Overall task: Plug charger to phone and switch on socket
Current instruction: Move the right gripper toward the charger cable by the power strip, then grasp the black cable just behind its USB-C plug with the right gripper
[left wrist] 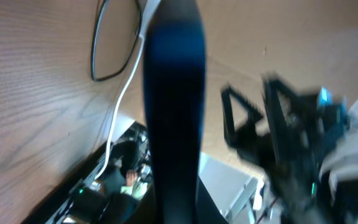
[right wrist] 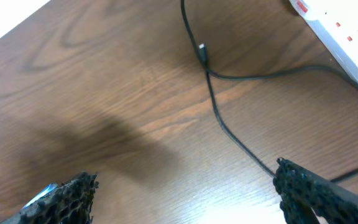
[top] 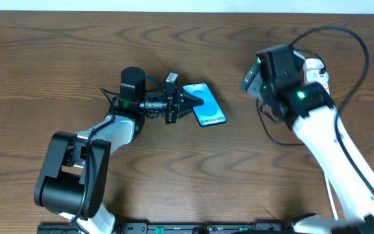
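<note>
The phone [top: 206, 105], blue screen up, is near the table's middle. My left gripper [top: 188, 104] is shut on its left end. The blurred left wrist view shows the phone [left wrist: 174, 93] edge-on as a dark bar. The charger's thin black cable [right wrist: 229, 134] runs across the wood, and its small connector tip [right wrist: 202, 51] lies free. My right gripper [right wrist: 188, 190] hovers open above that cable, with nothing between its fingers [right wrist: 64, 198]. The white socket [right wrist: 347, 28] with red marks sits beyond the cable at the far right. From overhead, my right wrist covers part of the socket [top: 318, 71].
A loop of black cable [top: 273, 135] lies by my right arm [top: 317, 123], and more cable [top: 363, 45] arcs behind the socket. A white cord [left wrist: 124, 93] trails toward the table edge. Bare wood [top: 57, 58] spreads to the left.
</note>
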Controlling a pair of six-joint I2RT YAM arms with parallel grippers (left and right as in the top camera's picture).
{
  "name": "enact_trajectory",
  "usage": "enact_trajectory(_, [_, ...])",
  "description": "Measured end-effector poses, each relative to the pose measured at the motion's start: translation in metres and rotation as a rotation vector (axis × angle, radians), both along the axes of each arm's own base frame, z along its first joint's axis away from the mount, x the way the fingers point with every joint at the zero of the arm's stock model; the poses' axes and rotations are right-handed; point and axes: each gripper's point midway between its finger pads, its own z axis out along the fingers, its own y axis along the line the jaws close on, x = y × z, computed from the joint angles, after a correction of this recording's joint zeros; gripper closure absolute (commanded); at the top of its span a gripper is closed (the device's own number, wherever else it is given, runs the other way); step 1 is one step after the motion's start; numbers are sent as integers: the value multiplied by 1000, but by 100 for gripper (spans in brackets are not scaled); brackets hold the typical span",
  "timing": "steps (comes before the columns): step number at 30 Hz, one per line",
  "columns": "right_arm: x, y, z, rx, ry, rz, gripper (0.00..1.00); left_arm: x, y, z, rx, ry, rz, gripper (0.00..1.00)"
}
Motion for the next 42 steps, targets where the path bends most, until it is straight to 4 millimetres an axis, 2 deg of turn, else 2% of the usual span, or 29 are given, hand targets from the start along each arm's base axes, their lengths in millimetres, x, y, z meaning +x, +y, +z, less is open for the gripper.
enact_trajectory(5, [22,-4,-54,-56,125,-6,16,-7,-1,3,-16,-18,-45,92])
enact_trajectory(8, [29,-5,-90,-88,197,4,18,-9,-1,3,-19,-23,-54,92])
enact_trajectory(11, [34,-5,-116,-107,241,9,18,-10,-1,4,-22,-29,-62,93])
enact_trajectory(14, [40,-4,-136,-116,258,12,19,-11,-1,4,-23,-31,-67,93])
enact_trajectory(18, [49,-4,-155,-119,262,14,29,-11,-1,4,-24,-31,-69,93])
enact_trajectory(24, [50,-15,-191,-136,327,-9,36,-11,-1,4,-24,-31,-69,92])
enact_trajectory(27, [55,-13,-194,-122,319,-9,38,-11,-1,4,-25,-31,-70,93])
enact_trajectory(29, [60,-9,-195,-104,308,-2,49,-11,-1,4,-25,-31,-70,93])
enact_trajectory(34, [67,-5,-196,-88,297,13,84,-11,-1,4,-24,-31,-69,93])
enact_trajectory(36, [68,-4,-196,-88,295,23,92,-11,-1,4,-24,-31,-69,93])
enact_trajectory(39, [67,1,-196,-78,306,75,98,-11,-1,4,-24,-31,-69,92])
enact_trajectory(42, [56,13,-197,-45,366,204,98,-11,-1,4,-24,-31,-69,93])
